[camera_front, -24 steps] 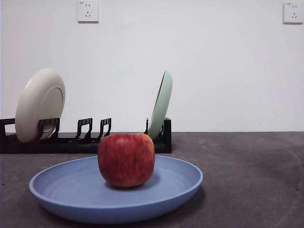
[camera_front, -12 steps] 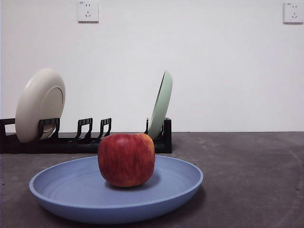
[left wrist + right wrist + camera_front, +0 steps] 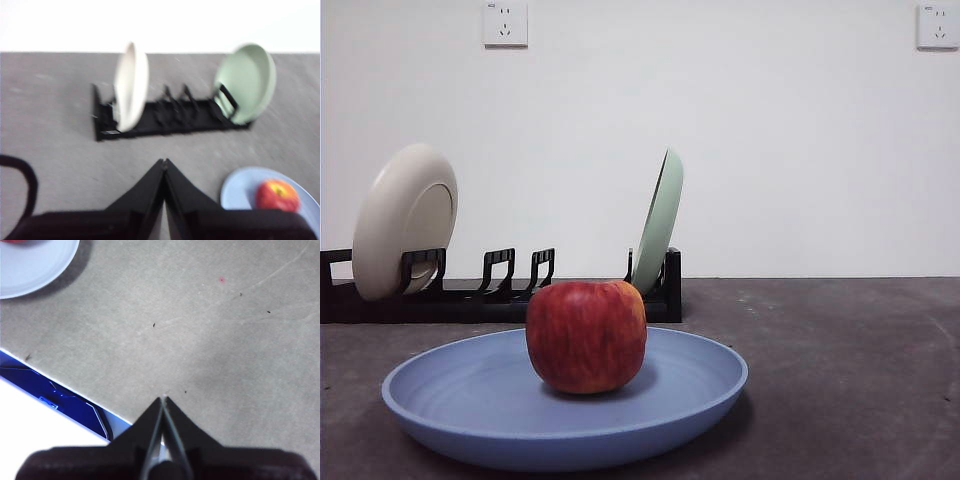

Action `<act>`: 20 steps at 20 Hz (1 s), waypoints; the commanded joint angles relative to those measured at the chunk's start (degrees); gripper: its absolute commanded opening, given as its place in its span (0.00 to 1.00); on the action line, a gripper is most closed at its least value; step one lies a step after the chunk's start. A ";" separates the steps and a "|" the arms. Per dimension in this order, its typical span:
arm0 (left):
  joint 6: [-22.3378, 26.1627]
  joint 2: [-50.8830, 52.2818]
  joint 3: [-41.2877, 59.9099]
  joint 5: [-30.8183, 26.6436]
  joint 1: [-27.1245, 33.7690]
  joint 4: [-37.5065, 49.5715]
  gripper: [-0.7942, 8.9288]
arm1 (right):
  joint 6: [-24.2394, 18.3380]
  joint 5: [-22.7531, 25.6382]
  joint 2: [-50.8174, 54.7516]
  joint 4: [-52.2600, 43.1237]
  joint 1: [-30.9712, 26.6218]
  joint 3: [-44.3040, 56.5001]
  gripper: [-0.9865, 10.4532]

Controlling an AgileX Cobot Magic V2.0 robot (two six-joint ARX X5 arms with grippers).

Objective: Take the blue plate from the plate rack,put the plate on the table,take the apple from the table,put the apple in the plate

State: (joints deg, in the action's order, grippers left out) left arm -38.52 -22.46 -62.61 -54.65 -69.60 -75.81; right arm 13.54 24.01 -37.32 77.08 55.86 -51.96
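The blue plate point(image 3: 470, 410) lies flat on the table point(image 3: 850, 350), close to the front camera, with the red apple point(image 3: 586, 335) resting in its middle. The left wrist view also catches the blue plate point(image 3: 240, 192) and the apple point(image 3: 277, 195), off to one side of my left gripper point(image 3: 164, 161), which is shut with nothing in it, raised above the table. Behind stands the black plate rack point(image 3: 500, 295). My right gripper point(image 3: 163, 399) is shut and empty over bare table, away from the blue plate point(image 3: 35, 265).
A cream plate point(image 3: 405, 220) stands at the rack's left end and a pale green plate point(image 3: 660, 220) at its right end. A blue and white edge point(image 3: 55, 395) borders the table near my right gripper. Two wall sockets point(image 3: 505, 22) sit high on the white wall.
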 commanded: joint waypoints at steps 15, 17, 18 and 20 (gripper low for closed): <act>40.81 4.17 34.42 57.90 60.61 59.52 0.08 | 0.39 0.07 -0.02 -0.39 0.04 0.04 0.09; 41.83 6.84 39.43 57.66 64.70 61.48 0.08 | 0.39 0.07 -0.02 -0.39 0.07 0.04 0.09; 42.23 8.31 41.72 57.64 66.25 62.27 0.08 | 0.39 0.07 -0.02 -0.42 0.07 0.04 0.09; 42.38 12.41 46.95 57.70 69.16 64.13 0.08 | 0.39 0.07 -0.02 -0.39 0.04 0.04 0.09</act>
State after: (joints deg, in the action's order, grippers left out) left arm 2.63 -10.26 -16.12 3.01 -0.58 -12.16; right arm 13.54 24.01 -37.32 77.01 55.86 -51.96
